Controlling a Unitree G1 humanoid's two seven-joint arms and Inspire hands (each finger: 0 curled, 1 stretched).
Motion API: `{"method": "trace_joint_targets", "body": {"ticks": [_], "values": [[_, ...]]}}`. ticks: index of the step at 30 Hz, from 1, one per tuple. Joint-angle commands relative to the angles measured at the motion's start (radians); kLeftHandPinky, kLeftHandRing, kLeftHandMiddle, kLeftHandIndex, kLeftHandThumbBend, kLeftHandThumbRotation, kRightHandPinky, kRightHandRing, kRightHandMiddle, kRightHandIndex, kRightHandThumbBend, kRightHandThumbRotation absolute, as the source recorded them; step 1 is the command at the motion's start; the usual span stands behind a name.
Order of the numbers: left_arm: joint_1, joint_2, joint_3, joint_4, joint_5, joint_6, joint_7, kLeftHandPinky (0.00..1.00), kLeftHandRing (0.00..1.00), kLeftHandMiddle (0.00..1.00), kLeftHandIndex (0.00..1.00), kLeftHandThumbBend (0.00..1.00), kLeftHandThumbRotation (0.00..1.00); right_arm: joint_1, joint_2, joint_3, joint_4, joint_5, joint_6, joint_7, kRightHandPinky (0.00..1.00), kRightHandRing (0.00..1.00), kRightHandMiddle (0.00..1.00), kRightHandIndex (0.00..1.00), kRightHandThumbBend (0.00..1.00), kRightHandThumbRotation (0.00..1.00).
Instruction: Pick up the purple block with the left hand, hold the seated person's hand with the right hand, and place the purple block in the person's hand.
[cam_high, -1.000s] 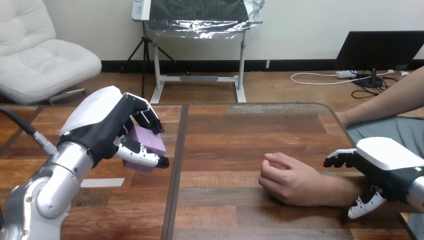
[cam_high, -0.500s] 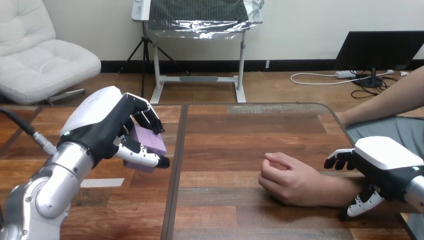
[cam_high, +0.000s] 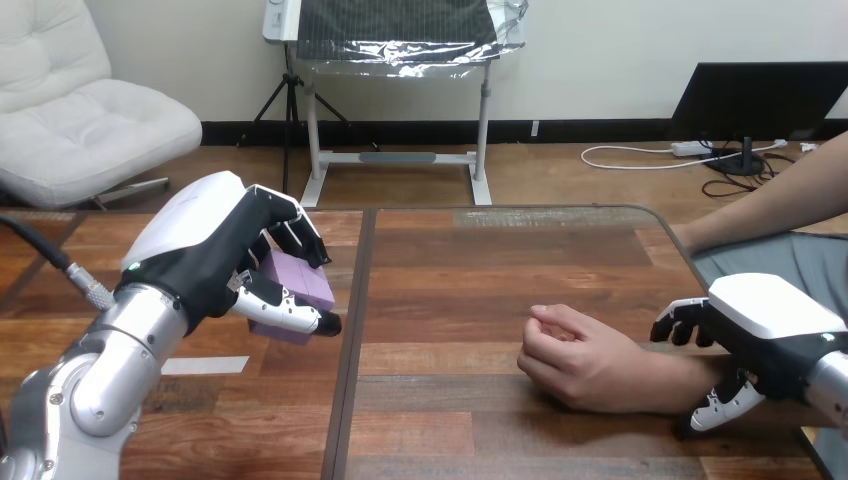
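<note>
Purple, box-shaped and matte, the purple block is held over the left half of the table, inside the grasp of the robot's left hand. The hand's black-and-white fingers curl down over the block's far top edge, and the thumb presses along its near lower side, so the block is pinched between them. Whether its underside touches the wood or hangs clear of it cannot be told. The silver left forearm rises from the near left corner to that hand.

The brown wooden table has a dark seam running from near to far, just right of the block. A short white strip of tape lies flat on the boards near the left forearm.

On the right half, well apart from the block, the person's hand rests on the wood as a loose fist, its knuckles turned left and its forearm reaching in from the right edge. The robot's right hand arches over that forearm just behind the wrist, white shell upward and straddling the arm. Whether it actually clasps the forearm or only stands over it cannot be told.
</note>
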Motion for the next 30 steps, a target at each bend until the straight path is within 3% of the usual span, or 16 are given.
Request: {"method": "trace_joint_targets", "body": {"ticks": [1,15,22,30], "values": [[-0.064,0.006,0.034,-0.037,-0.003,-0.006,0.003,0.38,0.4,0.45,0.44,0.74,0.0,0.01,0.075,0.055,0.021,0.006,0.016,0.032,0.52,0.66,0.7,0.71,0.85,0.17],[-0.066,0.003,0.038,-0.033,-0.009,-0.013,0.006,0.39,0.41,0.45,0.44,0.75,0.0,0.008,0.091,0.08,0.01,-0.008,0.046,0.063,0.51,0.65,0.69,0.71,0.84,0.21],[-0.065,0.002,0.043,-0.035,-0.011,-0.014,0.01,0.36,0.39,0.43,0.44,0.75,0.0,0.004,0.096,0.105,-0.007,-0.017,0.09,0.131,0.51,0.64,0.7,0.71,0.81,0.23],[-0.065,0.003,0.046,-0.037,-0.013,-0.016,0.011,0.35,0.38,0.43,0.44,0.74,0.0,0.001,0.112,0.127,0.01,-0.016,0.106,0.161,0.49,0.61,0.69,0.72,0.79,0.24]]}}
